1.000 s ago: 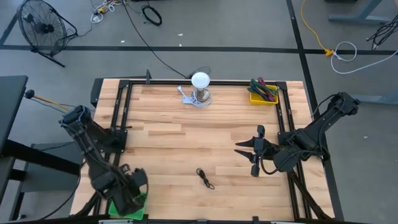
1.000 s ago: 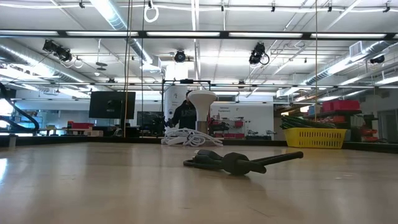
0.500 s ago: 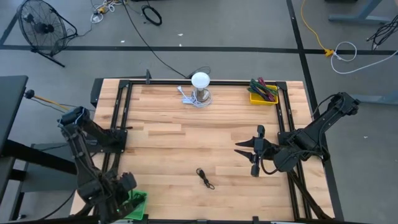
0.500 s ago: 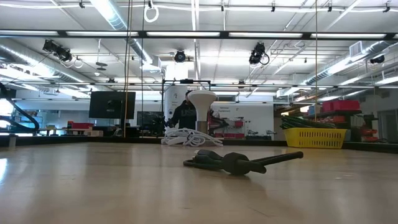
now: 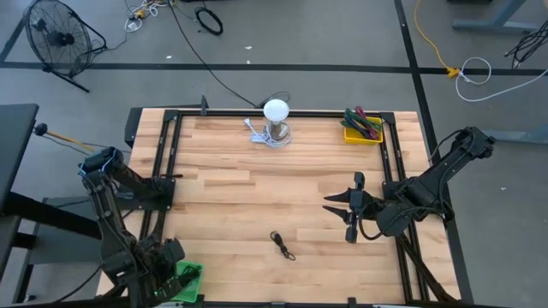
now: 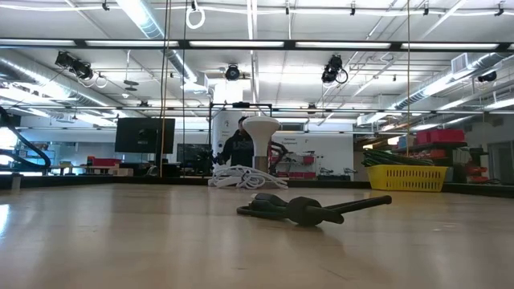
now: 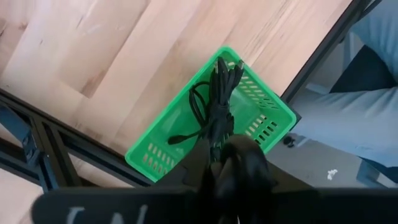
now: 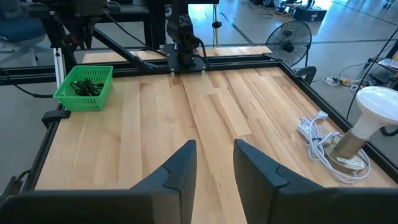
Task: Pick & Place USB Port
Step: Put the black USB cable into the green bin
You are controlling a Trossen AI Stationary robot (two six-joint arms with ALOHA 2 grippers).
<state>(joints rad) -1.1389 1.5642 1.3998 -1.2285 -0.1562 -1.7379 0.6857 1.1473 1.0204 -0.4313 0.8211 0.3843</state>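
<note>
1. My left gripper point(image 7: 224, 163) hung at the near left corner of the table point(image 5: 223, 205), directly above the green basket point(image 7: 143, 155); the basket sat on the very edge of the wood, against the black frame rail.
2. A bundle of black cables point(image 7: 219, 99) lay inside that basket, knotted in the middle with one loop spilling to the side; one end of the bundle ran right up to my left jaws.
3. Whether those left jaws were pinching the bundle or merely poised over it, I could not tell; my own dark fingers hid the spot where they met the cable.
4. My right gripper point(image 5: 342, 208) waited over the right half of the table, pointing inward toward the centre; its jaws stood spread with only bare wood showing between them, and they held nothing.
5. One loose USB cable point(image 5: 282, 245) lay on the boards near the middle of the front edge, between my two grippers and touching neither; from table height it showed as a dark coil with a straight plug end sticking out.
6. At the far edge stood a white-domed lamp point(image 5: 276, 115) with a white cord heaped at its base; a yellow tray point(image 5: 351, 135) of coloured items sat in the far right corner, well apart from the loose cable.
</note>
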